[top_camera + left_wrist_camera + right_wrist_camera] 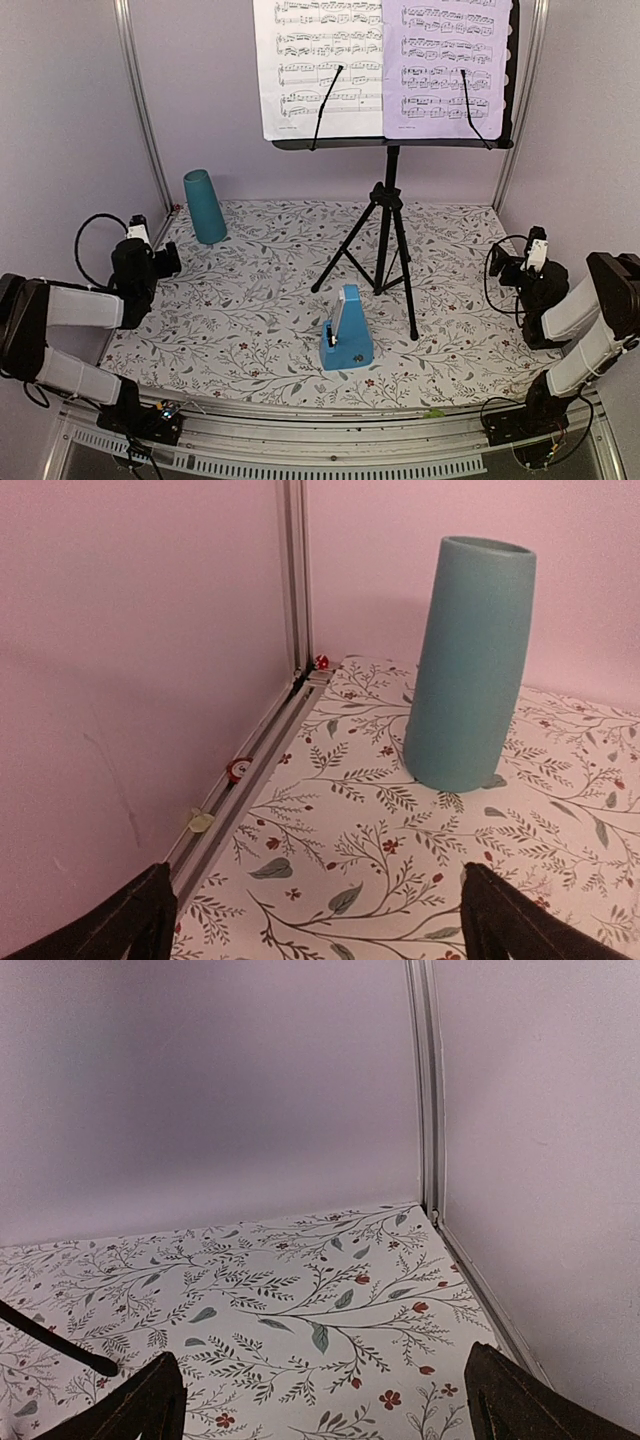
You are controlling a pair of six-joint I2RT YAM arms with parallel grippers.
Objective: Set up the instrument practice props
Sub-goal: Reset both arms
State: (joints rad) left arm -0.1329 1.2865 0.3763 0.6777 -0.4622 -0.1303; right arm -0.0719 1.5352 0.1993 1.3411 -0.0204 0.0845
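Floral tabletop (250, 300); stand (391, 168) holds music pages (320, 70), unreadable; left fingers (130, 925), right fingers (140, 1405) spread, empty.

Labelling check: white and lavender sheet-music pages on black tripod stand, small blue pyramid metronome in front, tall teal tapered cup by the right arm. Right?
No. The tall teal tapered cup stands by the left arm, in the back left corner; the top external view shows it. Rest holds.

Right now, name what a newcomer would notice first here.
The black music stand at back centre, holding a white page and a lavender page side by side, stands out first. Then the blue metronome just in front of its legs, and the teal cup at back left.
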